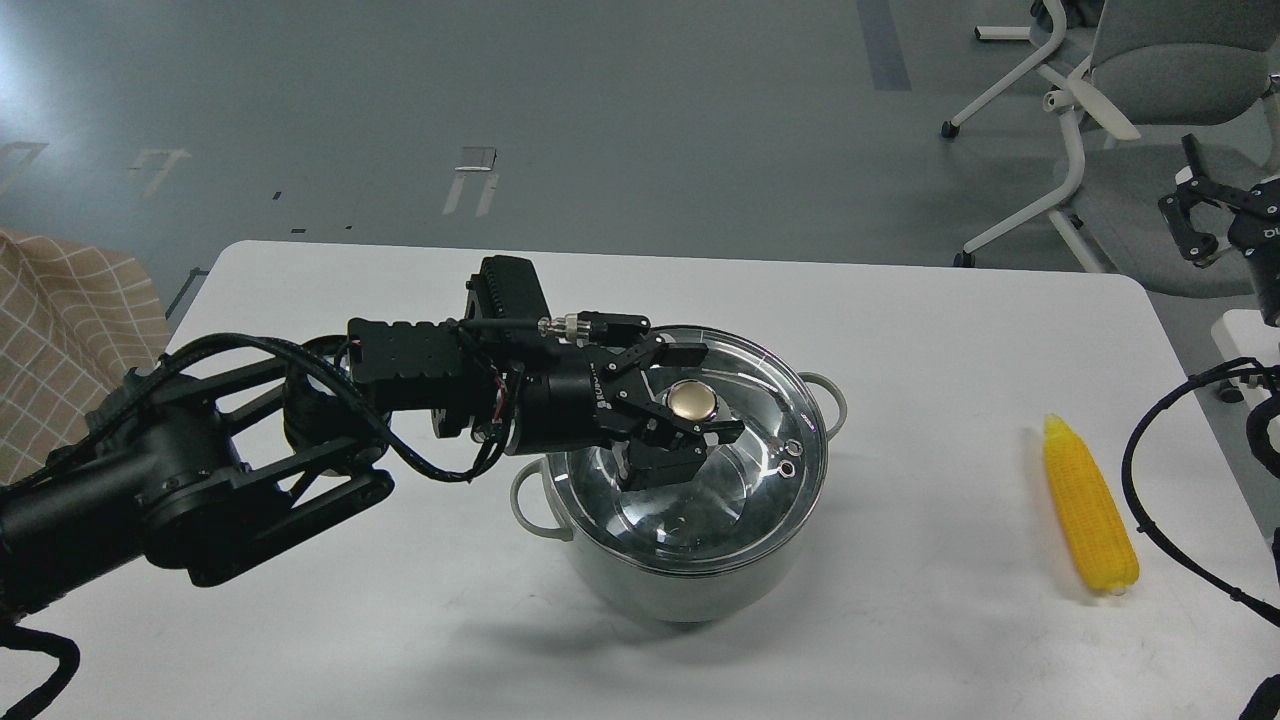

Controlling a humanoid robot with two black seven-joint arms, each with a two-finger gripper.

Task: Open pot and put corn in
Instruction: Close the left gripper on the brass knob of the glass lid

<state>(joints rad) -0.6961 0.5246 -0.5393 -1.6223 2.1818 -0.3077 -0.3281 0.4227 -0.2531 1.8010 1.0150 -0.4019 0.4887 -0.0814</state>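
Two arms: the left one reaches in over the white table [330, 620]; the right one shows only at the frame's right edge.
Left gripper [700, 392]: over the pot's glass lid [740, 500], its fingers spread on either side of the gold knob [694, 402]; whether they press the knob, I cannot tell.
Pot [690, 590]: mid-table, lid on, one loop handle toward the arm and one on the far right side.
Corn [1088, 520]: lying flat on the table, well apart to the right of the pot and left gripper, narrow tip pointing away from the robot.
Right gripper [1200, 215]: raised off the table near the chair [1150, 70], beyond the corn, fingers apart, holding nothing.
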